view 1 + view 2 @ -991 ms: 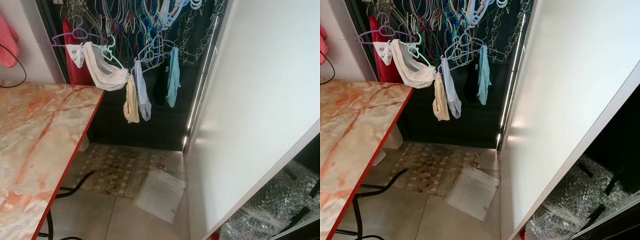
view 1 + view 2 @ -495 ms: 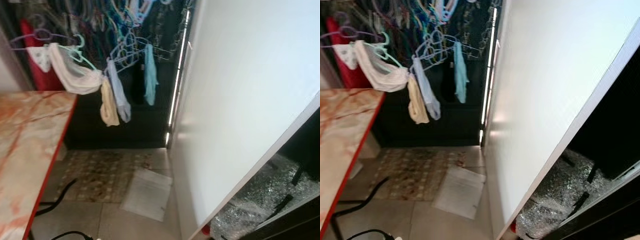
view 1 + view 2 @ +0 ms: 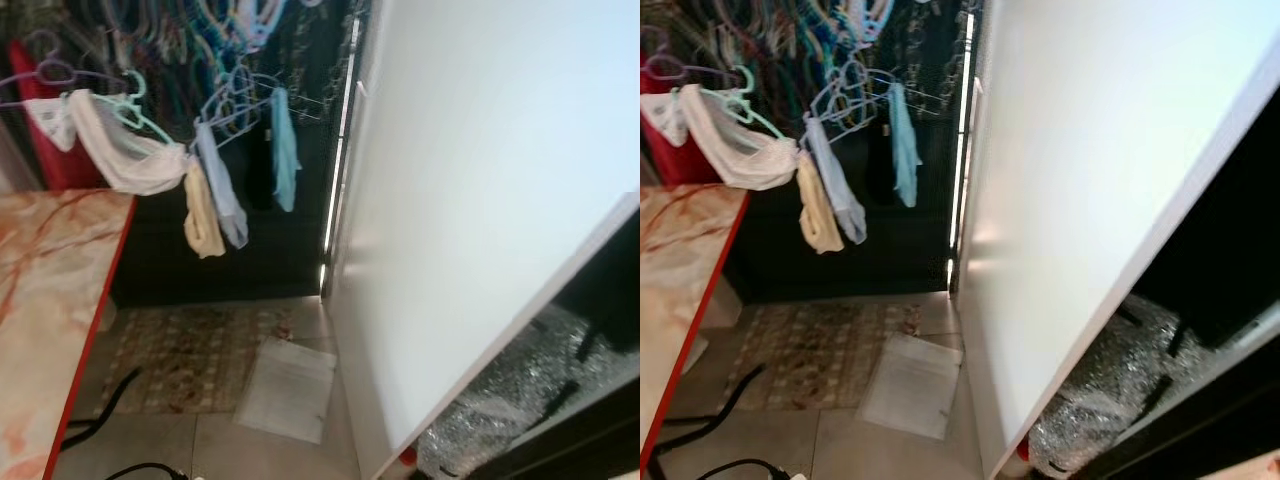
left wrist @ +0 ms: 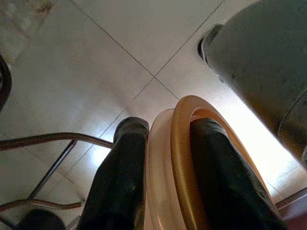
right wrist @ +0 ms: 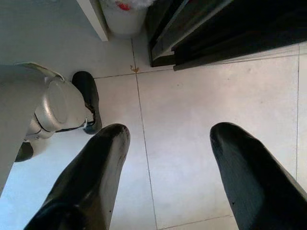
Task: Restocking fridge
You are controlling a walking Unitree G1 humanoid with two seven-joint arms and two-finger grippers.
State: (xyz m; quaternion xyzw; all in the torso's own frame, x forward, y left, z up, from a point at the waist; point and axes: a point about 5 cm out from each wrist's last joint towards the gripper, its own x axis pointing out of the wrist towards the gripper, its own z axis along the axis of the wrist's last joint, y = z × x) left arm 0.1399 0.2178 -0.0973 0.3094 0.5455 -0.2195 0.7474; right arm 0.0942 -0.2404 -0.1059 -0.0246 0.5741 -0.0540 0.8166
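Note:
A white panel (image 3: 480, 200) stands upright on the right and takes up much of the head views. Past its lower edge I see the dark space behind the panel (image 3: 1200, 290), with crumpled shiny film (image 3: 510, 395) lying low in it. My left gripper (image 4: 169, 129) is shut on the rim of an orange plate (image 4: 180, 158), held edge-up over the floor tiles. Over bare tiles hangs my right gripper (image 5: 170, 132), open, with nothing between its fingers.
A marble table (image 3: 50, 300) with a red edge stands on the left. Hangers with garments (image 3: 150, 165) hang behind it. On the floor lie a patterned rug (image 3: 190, 350), a white mat (image 3: 285, 390) and a black cable (image 3: 100, 400). My own foot (image 5: 88, 98) is near the right gripper.
The whole picture has slid left, so the camera has turned right; less of the table and more of the dark space behind the panel shows. Nothing in the scene itself has moved.

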